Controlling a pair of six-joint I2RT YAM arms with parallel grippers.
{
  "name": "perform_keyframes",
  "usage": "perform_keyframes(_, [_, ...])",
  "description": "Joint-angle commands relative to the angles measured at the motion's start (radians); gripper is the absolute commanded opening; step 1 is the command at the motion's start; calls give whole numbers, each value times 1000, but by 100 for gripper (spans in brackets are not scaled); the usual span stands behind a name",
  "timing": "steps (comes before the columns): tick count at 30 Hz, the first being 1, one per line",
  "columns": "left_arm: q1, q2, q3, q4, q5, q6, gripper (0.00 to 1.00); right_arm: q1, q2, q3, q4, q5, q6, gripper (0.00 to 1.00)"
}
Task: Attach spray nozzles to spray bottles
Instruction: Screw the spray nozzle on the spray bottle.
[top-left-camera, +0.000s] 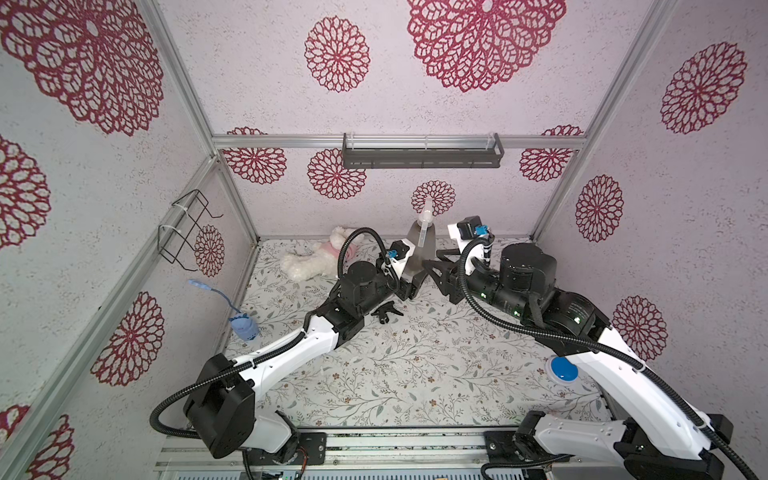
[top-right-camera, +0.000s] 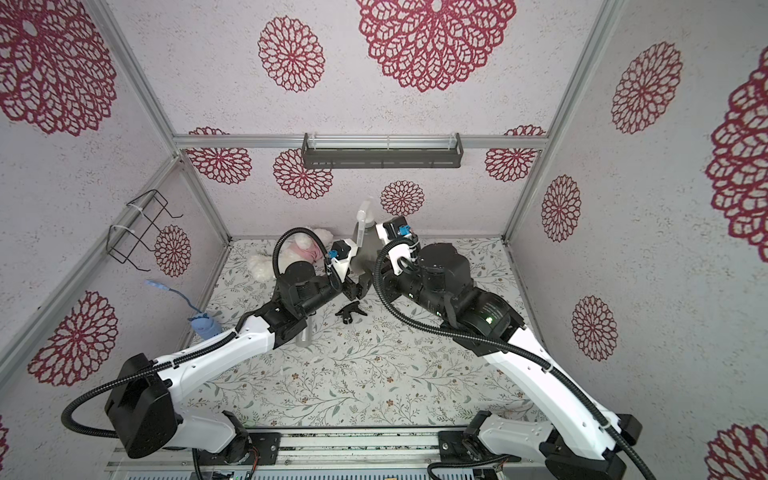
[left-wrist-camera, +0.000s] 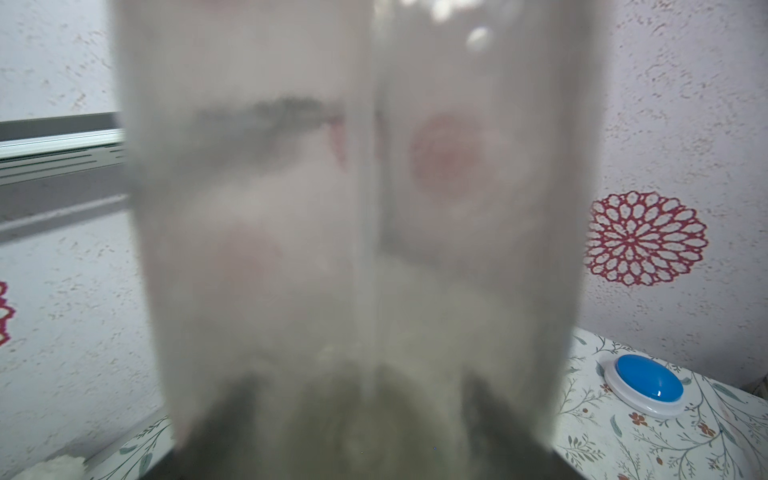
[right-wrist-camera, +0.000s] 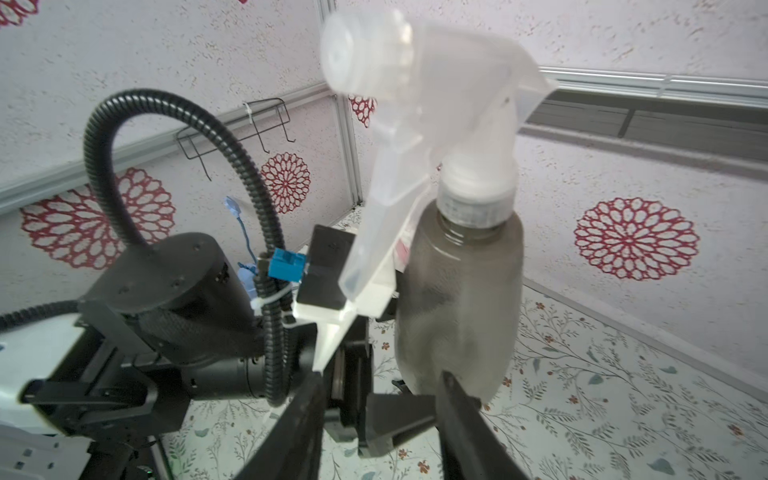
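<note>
The smoky bottle (right-wrist-camera: 461, 299) is held upright in the air over the middle rear of the bench (top-left-camera: 415, 374), between the two grippers. The clear nozzle (right-wrist-camera: 415, 95) sits on its neck; the whitish screw collar (right-wrist-camera: 476, 199) covers the neck, and the trigger hangs down on the side of the left arm. In both top views the bottle (top-left-camera: 417, 249) rises above the wrists.

The left gripper (top-left-camera: 409, 286) holds the bottle low on its body. In the left wrist view the bottle (left-wrist-camera: 353, 228) fills the picture and lies between the dark jaws, so the jaws are clamped on it.

The right gripper (right-wrist-camera: 382, 419) is near the bottle on the opposite side. Its jaws stand apart, with a clear gap between them, and the bottle's lower part shows just past them. Contact with the bottle cannot be told.

The black nozzle (top-left-camera: 386, 312) lies on the bench, just in front of the left gripper. The silver bottle (top-right-camera: 303, 334) lies on the bench, mostly hidden under the left arm.

A white plush toy (top-left-camera: 307, 262) lies at the rear left. A blue button (top-left-camera: 563, 369) sits at the right edge of the bench.
</note>
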Motion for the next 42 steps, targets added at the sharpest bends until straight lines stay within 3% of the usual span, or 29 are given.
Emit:
perform_keyframes(1, [9, -36, -18, 53, 51, -13, 48, -55, -36, 10, -3, 66, -25, 38])
perform_keyframes(5, [9, -44, -20, 52, 100, -25, 48, -132, 9, 78, 2, -32, -63, 37])
perform_keyframes(12, [9, -43, -15, 43, 137, -39, 48, -194, 111, 219, -13, -244, -110, 51])
perform_keyframes(17, [9, -40, -10, 31, 156, -40, 48, -207, 143, 248, -8, -308, -122, 53])
perform_keyframes(23, [6, -45, -8, 11, 180, -35, 48, -230, 180, 280, 12, -333, -122, 50])
perform_keyframes(32, [3, -43, 2, -18, 185, -16, 48, -234, 208, 291, 18, -381, -102, 33])
perform_keyframes(35, [3, -45, 10, -22, 167, -11, 48, -233, 197, 265, 33, -360, -85, 29])
perform_keyframes(38, [1, -39, 27, -28, 118, -16, 48, -211, 189, 238, 55, -263, -55, 26])
perform_keyframes(42, [-5, -15, 60, -28, 38, -13, 48, -54, 211, 200, 79, 75, -57, 26])
